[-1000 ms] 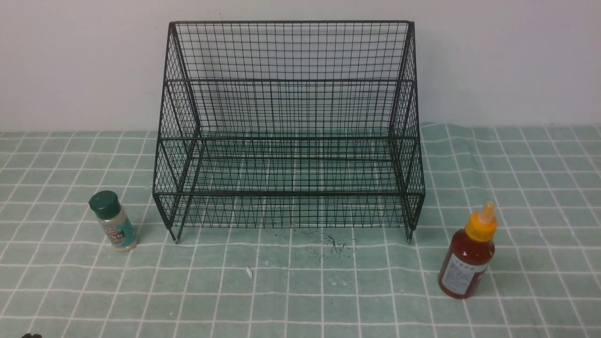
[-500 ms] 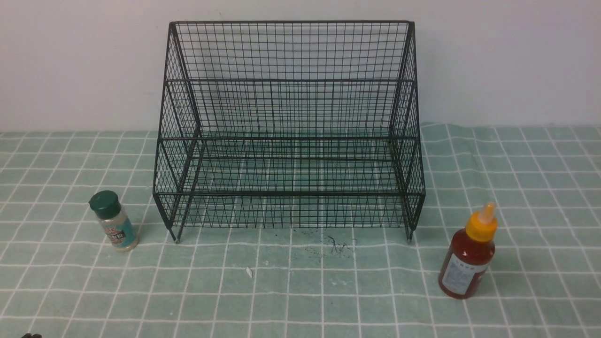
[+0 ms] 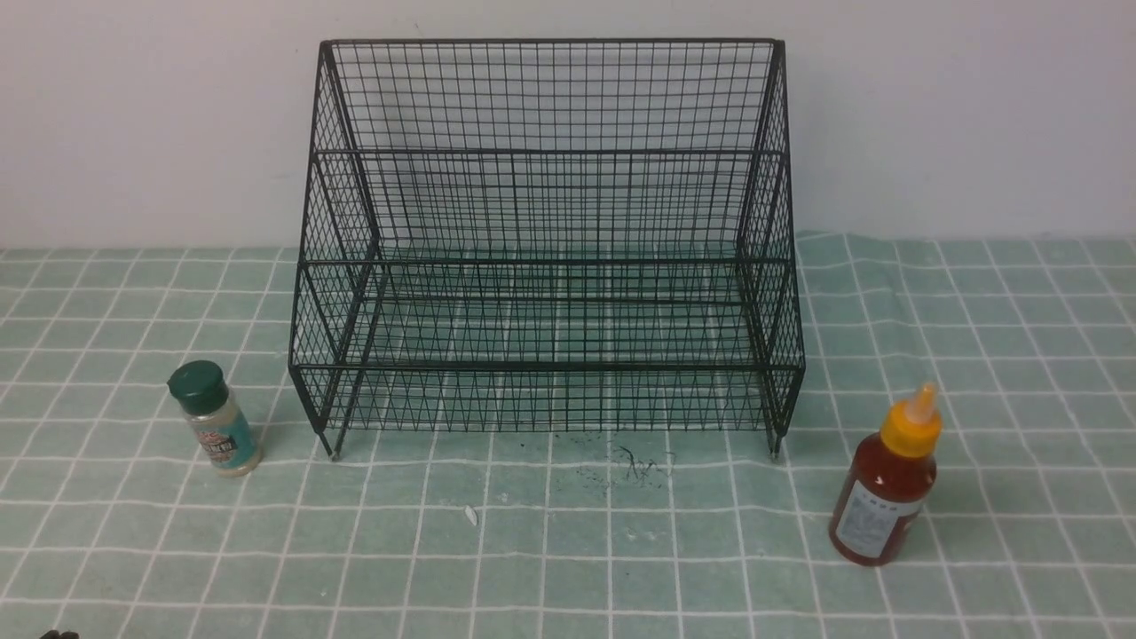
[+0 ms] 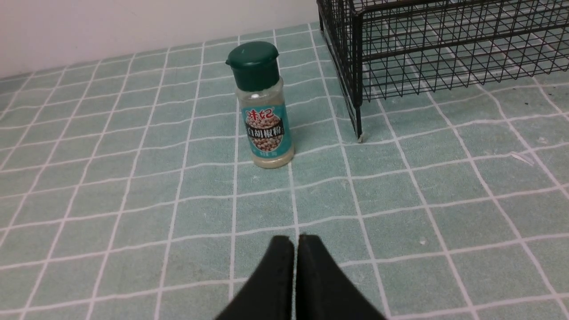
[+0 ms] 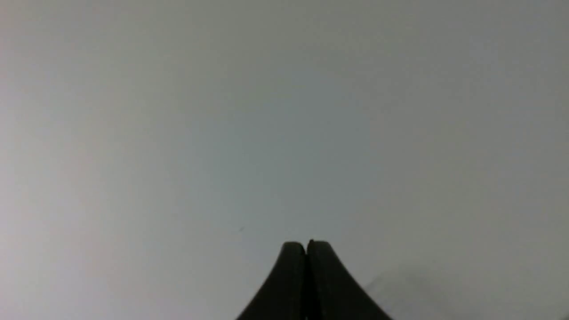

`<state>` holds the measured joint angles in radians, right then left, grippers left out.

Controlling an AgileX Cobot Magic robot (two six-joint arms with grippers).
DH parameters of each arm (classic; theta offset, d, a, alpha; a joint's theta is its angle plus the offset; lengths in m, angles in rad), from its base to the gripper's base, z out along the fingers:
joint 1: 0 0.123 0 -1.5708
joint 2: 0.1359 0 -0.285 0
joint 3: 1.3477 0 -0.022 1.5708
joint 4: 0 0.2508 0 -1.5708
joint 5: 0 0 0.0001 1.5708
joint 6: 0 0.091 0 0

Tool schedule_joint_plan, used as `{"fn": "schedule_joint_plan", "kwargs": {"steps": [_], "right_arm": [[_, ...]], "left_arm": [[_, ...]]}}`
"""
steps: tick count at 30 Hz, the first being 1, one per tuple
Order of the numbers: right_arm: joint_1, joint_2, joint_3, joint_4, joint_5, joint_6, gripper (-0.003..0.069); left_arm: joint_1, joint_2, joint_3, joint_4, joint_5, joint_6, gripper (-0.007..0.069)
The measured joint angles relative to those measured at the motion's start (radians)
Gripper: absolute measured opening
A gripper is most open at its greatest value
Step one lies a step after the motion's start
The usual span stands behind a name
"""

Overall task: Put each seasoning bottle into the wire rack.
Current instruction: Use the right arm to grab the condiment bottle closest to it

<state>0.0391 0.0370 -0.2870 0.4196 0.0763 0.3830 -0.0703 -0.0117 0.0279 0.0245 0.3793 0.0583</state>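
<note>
Fingers [image 4: 278, 275] of the left gripper [image 4: 295, 240] are pressing together, gripping nothing, pointing across the green checked cloth [image 3: 568, 550] toward the shaker jar [image 3: 213, 417], apart from it. Right gripper [image 5: 306, 243] is showing its fingers pressed together, gripping nothing, and is facing a blank pale surface [image 5: 222, 111]. Shaker jar, dark green cap up, is standing on the cloth just beside the front left leg of the wire rack [image 3: 546, 240], outside it. Red sauce bottle [image 3: 887, 488] is standing upright near the rack's front right leg, also outside.
</note>
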Motion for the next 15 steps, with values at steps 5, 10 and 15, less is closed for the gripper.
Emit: {"fn": "schedule_joint_plan", "kwargs": {"steps": [5, 10, 15], "right_arm": [[0.028, 0.23, -0.324, -0.125, 0.39, -0.094, -0.0015], [0.05, 0.616, -0.718, -0.162, 0.947, -0.274, -0.0015], [0.05, 0.909, -0.918, -0.183, 1.16, -0.321, 0.0025]], "left_arm": [[0.0, 0.0, 0.0, 0.0, 0.0, 0.0, -0.0006], [0.0, 0.0, 0.0, 0.001, 0.0, 0.0, -0.0006], [0.0, 0.0, 0.0, 0.001, 0.0, 0.0, -0.0006]]}}
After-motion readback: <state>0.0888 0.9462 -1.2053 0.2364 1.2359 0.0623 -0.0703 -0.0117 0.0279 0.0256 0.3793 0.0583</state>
